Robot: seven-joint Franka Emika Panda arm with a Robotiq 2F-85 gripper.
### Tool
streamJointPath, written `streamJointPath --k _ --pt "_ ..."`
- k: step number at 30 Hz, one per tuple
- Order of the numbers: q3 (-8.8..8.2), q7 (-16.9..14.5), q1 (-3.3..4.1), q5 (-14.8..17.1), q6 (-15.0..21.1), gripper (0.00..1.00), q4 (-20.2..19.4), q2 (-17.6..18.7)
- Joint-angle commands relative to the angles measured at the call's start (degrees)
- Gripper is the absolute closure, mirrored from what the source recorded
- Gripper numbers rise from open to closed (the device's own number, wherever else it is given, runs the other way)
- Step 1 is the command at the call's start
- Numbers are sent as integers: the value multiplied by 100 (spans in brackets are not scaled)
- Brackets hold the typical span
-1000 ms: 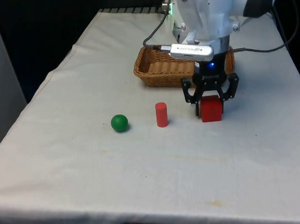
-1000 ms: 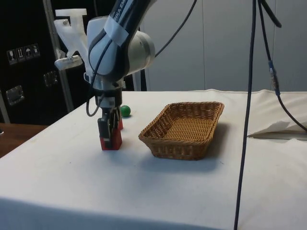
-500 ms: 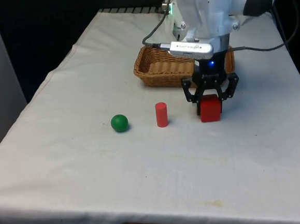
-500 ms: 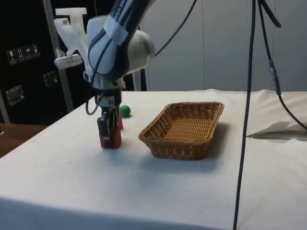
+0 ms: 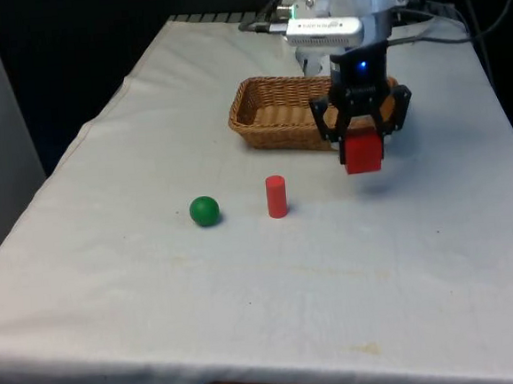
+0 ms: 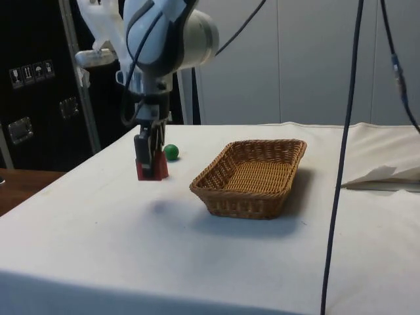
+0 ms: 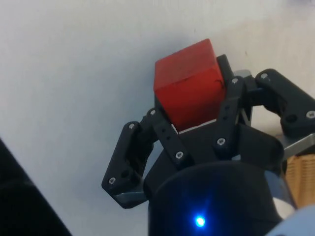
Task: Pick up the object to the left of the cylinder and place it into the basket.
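front view: end effector (image 5: 362,141) clamped on red cube (image 5: 363,152), held clear above the surface (image 5: 158,298), just in front of the wicker basket (image 5: 273,115). red cylinder (image 5: 276,197) upright on the cloth, green ball (image 5: 205,210) on its front-view left. side view: cube (image 6: 152,169) lifted beside basket (image 6: 252,177).

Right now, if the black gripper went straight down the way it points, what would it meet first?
Probably bare white tablecloth. The black two-finger gripper holds the red cube above the cloth, just short of the woven wicker basket, though depth is uncertain.
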Motion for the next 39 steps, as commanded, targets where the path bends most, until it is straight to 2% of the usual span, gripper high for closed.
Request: streamJointPath --k 1,3,4,5,7,11,12,13,14,20,21,22,29,31,32,37,39 --pt "-86 80 63 -103 -40 98 -69 -80" --pt "-109 86 74 -160 -92 98 -149 -246" --pt "-29 6 6 -52 -63 98 -92 -178" --pt "-120 86 74 -178 -109 98 -178 -304" --pt "-138 92 86 -223 -143 98 -241 -424" --pt "-160 115 80 -327 -218 98 -355 -665" --pt "-86 34 23 -218 -189 98 -304 -602" --pt "-166 120 80 -350 -229 98 -384 -722" --pt "-183 126 86 -395 -264 98 -458 -848" --pt "-183 109 80 -481 -223 98 -779 -1186" --pt "-132 40 34 -395 -292 98 -710 -1163" --pt "-183 86 74 -504 -195 98 -911 -1306" --pt "-201 0 57 -579 -69 98 -1432 -1736" --pt "-172 -57 34 -498 -138 98 -1432 -1753" --pt "-206 -29 52 -584 -40 98 -1553 -1833" --pt "-258 -160 40 -590 57 98 -1925 -2114" --pt "-235 -212 29 -498 -11 98 -1885 -2097"
